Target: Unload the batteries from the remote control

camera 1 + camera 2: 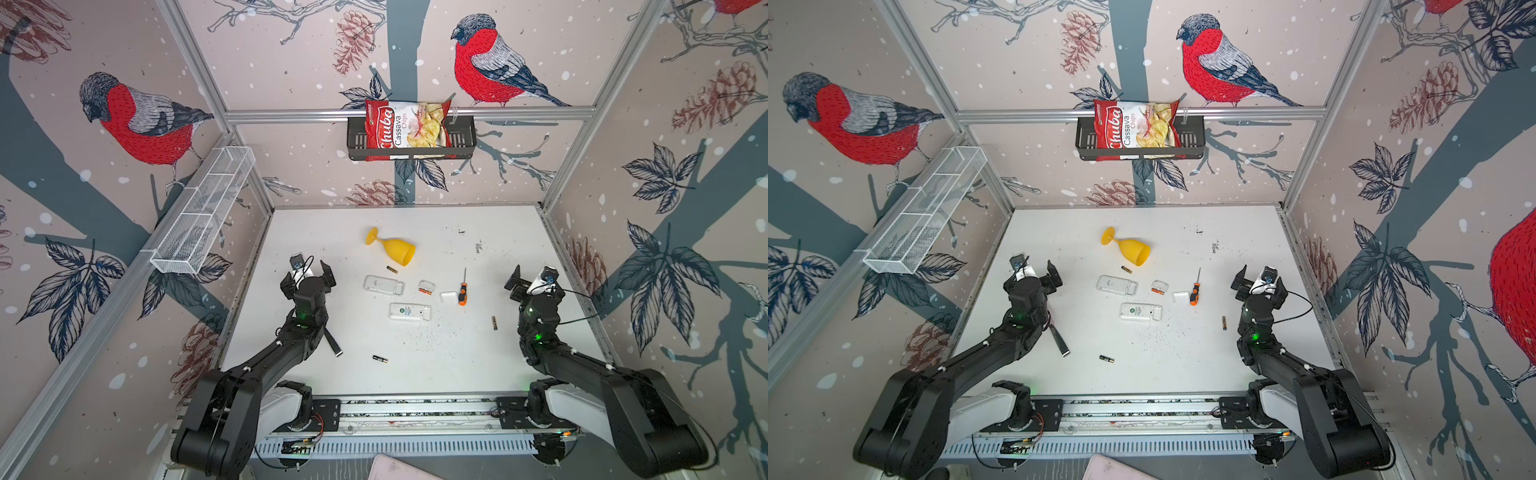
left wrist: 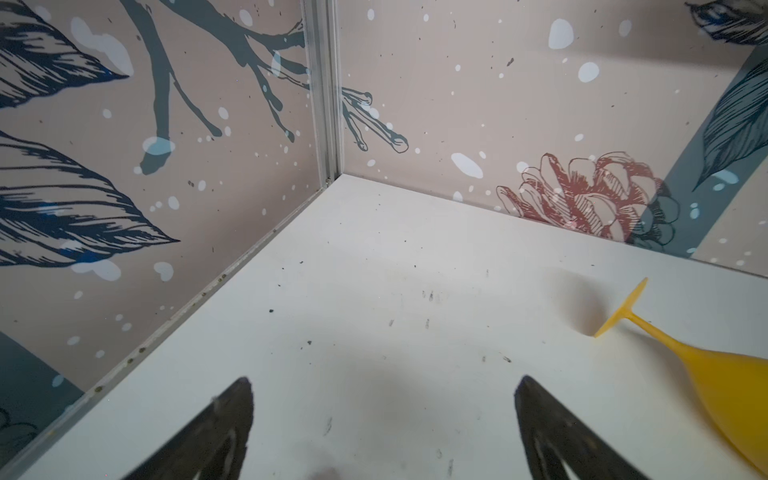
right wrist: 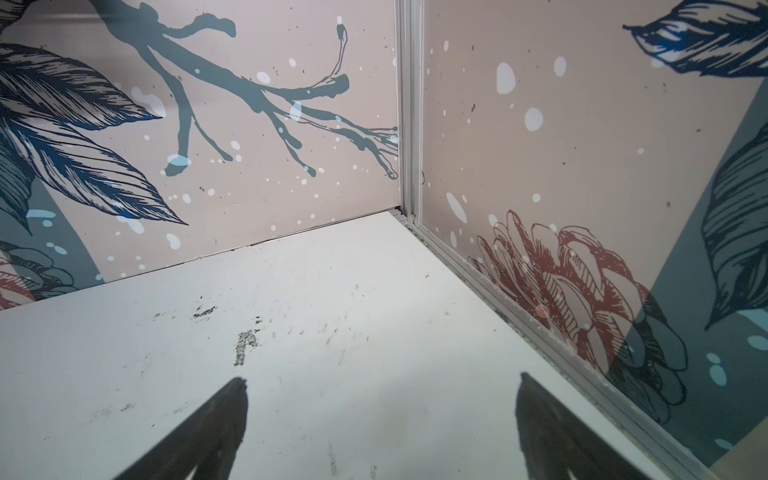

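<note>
Two white remote controls lie mid-table in both top views, one (image 1: 384, 285) farther back and one (image 1: 410, 312) nearer. Loose batteries lie apart on the table: one by the goblet (image 1: 392, 270), one at the right (image 1: 494, 322), one near the front (image 1: 380, 359). An orange-ended battery (image 1: 424, 291) rests against a small clear cover (image 1: 427, 285). My left gripper (image 1: 306, 272) (image 2: 384, 382) is open over bare table, left of the remotes. My right gripper (image 1: 534, 281) (image 3: 382, 380) is open near the right wall, holding nothing.
A yellow goblet (image 1: 395, 248) (image 2: 706, 374) lies on its side behind the remotes. An orange-handled screwdriver (image 1: 462, 287) and a white cover (image 1: 448, 296) lie right of them. A black strip (image 1: 332, 341) lies by the left arm. Wall baskets (image 1: 465, 137) (image 1: 203, 212) hang above.
</note>
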{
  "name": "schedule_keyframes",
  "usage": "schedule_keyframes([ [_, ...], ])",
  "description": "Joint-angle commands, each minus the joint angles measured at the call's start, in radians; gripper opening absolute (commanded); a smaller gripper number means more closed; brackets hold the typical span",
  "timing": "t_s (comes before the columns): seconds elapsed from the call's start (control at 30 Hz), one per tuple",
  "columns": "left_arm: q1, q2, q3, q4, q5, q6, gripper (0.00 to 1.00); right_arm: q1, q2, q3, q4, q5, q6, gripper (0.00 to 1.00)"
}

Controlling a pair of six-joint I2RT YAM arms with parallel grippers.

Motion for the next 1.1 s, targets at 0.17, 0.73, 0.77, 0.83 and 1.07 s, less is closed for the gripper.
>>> schedule_keyframes([
  [0.17,0.012,0.206,0.024,0.150,0.049,0.139,0.96,-0.030,0.005,-0.078,0.228,-0.076,-0.028,0.99],
  [0.73,0.030,0.355,-0.081,0.606,0.083,0.295,0.97,-0.130,0.009,-0.140,0.393,-0.126,0.036,0.99],
  [0.77,0.046,0.357,-0.067,0.573,0.100,0.277,0.97,-0.135,-0.008,-0.143,0.372,-0.136,0.045,0.99],
  [0.83,0.071,0.362,-0.074,0.581,0.096,0.241,0.97,-0.153,-0.018,-0.154,0.367,-0.150,0.061,0.99],
  [1.07,0.081,0.380,-0.230,0.881,0.108,0.228,0.97,-0.085,0.106,-0.192,0.511,-0.119,0.003,0.99],
])
